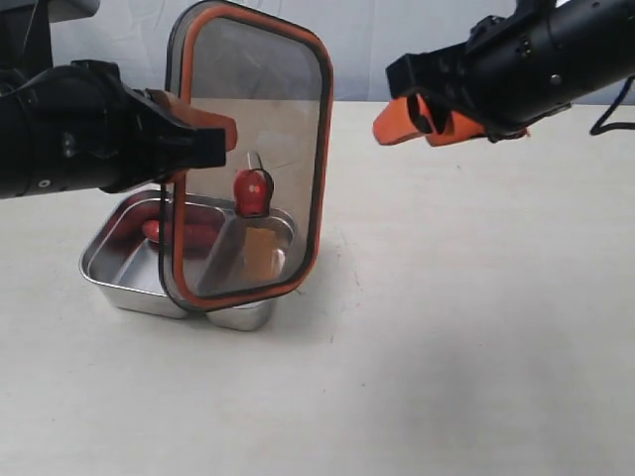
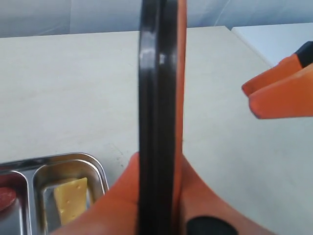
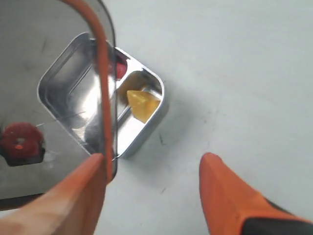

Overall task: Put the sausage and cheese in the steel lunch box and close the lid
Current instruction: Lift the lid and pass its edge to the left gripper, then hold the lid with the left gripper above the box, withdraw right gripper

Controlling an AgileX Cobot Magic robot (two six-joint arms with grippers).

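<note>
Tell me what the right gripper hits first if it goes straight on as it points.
Probably the table top: the lid's orange-rimmed edge sits off to the left of the open right gripper. Depth is unclear, so it might slip past.

Shiny steel lunch box point(image 1: 115, 283); smoky translucent plastic lid point(image 1: 256, 114); matt table point(image 1: 456, 347).

The left gripper point(image 1: 203, 134) clamps the lid point(image 1: 253, 109) by one edge, upright over the box point(image 1: 109, 268). Sausage point(image 1: 151, 230) lies in its left compartment, cheese point(image 1: 261, 253) in the right, seen through the lid. The right gripper point(image 1: 422, 124) hangs well apart.
</note>
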